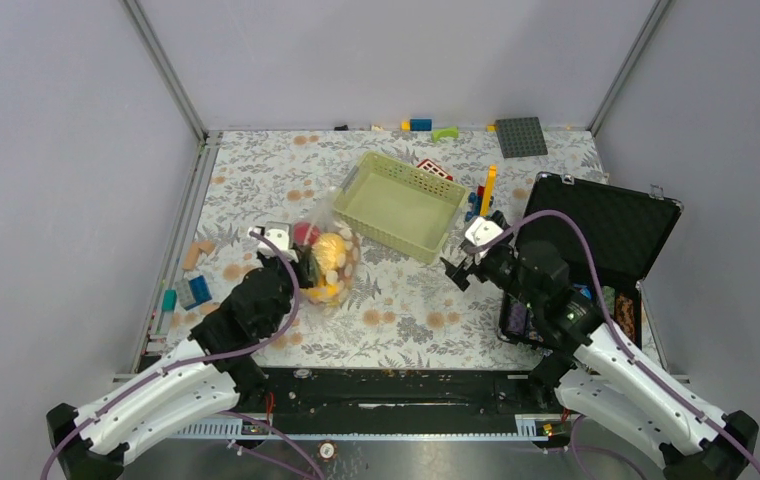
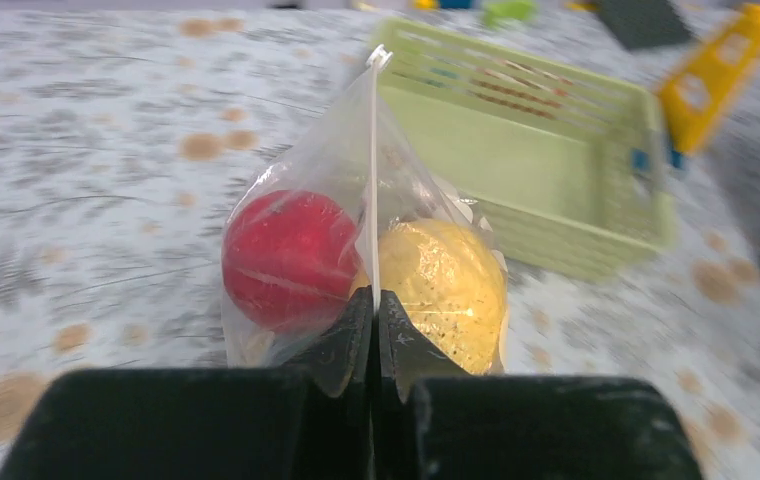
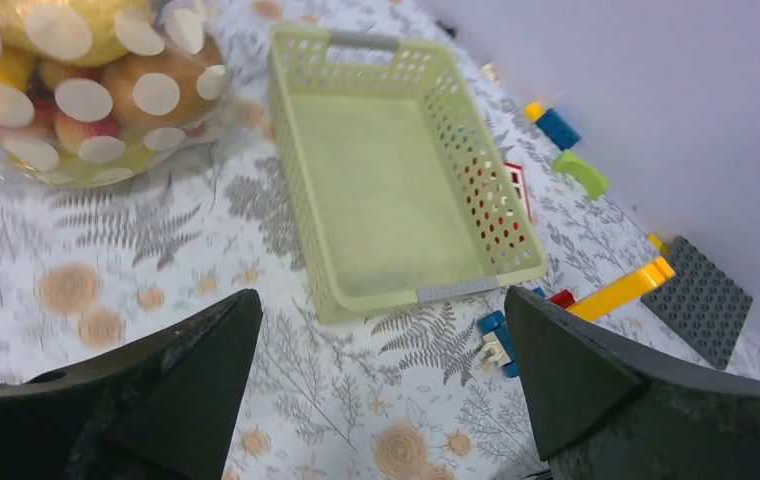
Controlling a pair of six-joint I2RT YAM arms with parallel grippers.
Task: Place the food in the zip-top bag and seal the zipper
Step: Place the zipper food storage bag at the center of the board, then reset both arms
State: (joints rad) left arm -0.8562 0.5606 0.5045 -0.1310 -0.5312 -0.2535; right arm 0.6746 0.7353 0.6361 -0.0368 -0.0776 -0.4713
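The zip-top bag [image 1: 331, 262] is held up over the flowered cloth left of centre, holding the food: a red fruit [image 2: 289, 258], a yellow fruit [image 2: 446, 290] and others. My left gripper [image 1: 303, 268] is shut on the bag's mouth edge. In the left wrist view its fingertips [image 2: 375, 305] pinch the zipper [image 2: 374, 170], which runs straight away from them. My right gripper [image 1: 461, 268] is open and empty, hovering right of the bag and near the basket's front corner. The right wrist view shows the dotted bag [image 3: 86, 90] at top left, with nothing between that gripper's [image 3: 381, 330] jaws.
A pale green lattice basket [image 1: 436, 190] stands empty behind the bag; it also shows in both wrist views [image 2: 596, 250] [image 3: 476, 288]. An open black case [image 1: 606, 230] lies at the right. Building blocks [image 1: 191, 290] lie at the left, a yellow block [image 1: 488, 188] and grey baseplate [image 1: 521, 136] at the back.
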